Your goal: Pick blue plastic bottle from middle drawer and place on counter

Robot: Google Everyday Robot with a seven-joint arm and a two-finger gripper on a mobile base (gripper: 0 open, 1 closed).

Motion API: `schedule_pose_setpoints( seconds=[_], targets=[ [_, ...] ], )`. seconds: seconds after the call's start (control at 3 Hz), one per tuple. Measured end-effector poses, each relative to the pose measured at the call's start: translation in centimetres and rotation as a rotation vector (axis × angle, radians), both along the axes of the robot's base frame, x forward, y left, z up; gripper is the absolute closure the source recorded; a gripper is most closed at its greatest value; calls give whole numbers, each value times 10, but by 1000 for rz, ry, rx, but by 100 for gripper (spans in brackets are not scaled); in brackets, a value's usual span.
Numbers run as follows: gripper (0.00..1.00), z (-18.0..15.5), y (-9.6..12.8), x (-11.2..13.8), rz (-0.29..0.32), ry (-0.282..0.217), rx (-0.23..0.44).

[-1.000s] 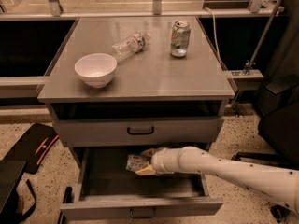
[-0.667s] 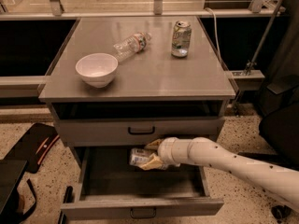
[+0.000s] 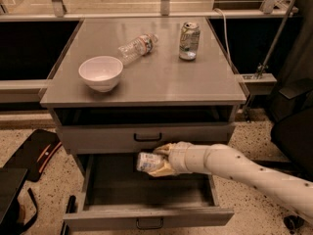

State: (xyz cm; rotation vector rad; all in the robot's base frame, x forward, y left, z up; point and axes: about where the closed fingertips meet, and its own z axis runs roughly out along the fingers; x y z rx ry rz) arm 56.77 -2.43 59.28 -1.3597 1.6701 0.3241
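Your end effector had clamped onto the blue plastic bottle, one finger above it and one below. It held the bottle sideways, clear of the floor of the open middle drawer and just below the upper drawer front. A second earlier, both sat lower in the drawer. The lift appeared under way, with the worktop yet to receive the bottle.

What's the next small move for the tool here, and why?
Probably keep lifting straight up. The tool is shut on the blue plastic bottle inside the open middle drawer, close in front of the shallower drawer front; lifting straight up would likely clear it. The counter has bare space in front of the can.
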Motion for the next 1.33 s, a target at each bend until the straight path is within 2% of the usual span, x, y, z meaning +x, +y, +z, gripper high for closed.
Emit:
schedule_pose_setpoints(
  seconds=[0.33, 0.67, 1.0, 1.33],
  targets=[
    [100, 86, 3, -44, 58, -96, -3],
    [100, 114, 1, -52, 46, -136, 22],
    [100, 115, 1, -52, 46, -136, 22],
    [100, 163, 1, -45, 42, -227, 17]
  ],
)
